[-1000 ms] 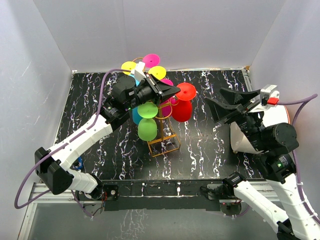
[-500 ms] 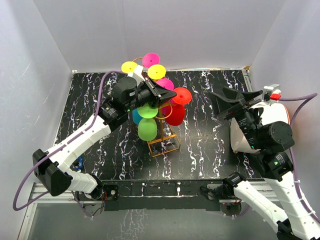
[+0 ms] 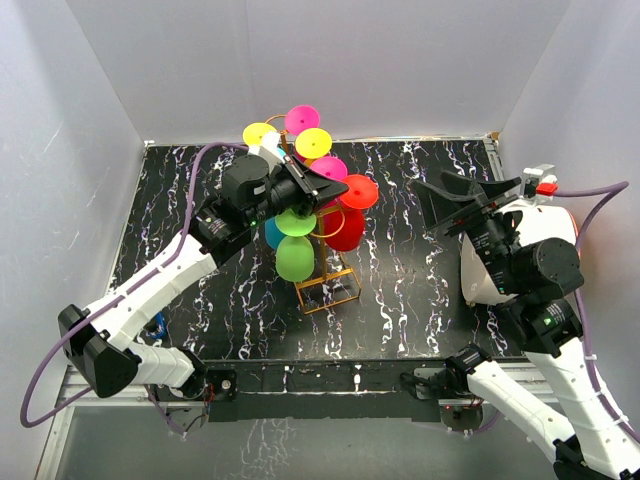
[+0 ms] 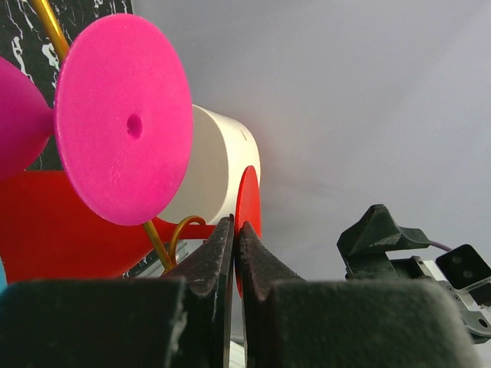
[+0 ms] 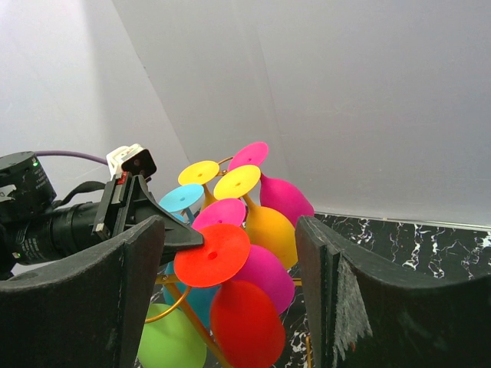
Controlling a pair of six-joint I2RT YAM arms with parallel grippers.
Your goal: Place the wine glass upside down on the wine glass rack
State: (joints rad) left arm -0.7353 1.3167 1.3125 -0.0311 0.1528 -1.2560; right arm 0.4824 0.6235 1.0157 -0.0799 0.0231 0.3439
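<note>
Here our left end effector [image 3: 339, 187] pinches the red wine glass [image 3: 347, 228] by its foot, bowl down beside the wine glass rack [image 3: 330, 288]. Our right end effector [image 3: 428, 203] gapes wide, empty.

On black marbled counter [image 3: 420, 300], mid: golden-orange wire rack [image 3: 328, 290]; red plastic wine glass [image 3: 347, 228], foot up, at rack's rt side.

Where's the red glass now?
In the top view, the red wine glass is upside down at the right of the wine glass rack, next to a pink glass, held by the left gripper.
</note>
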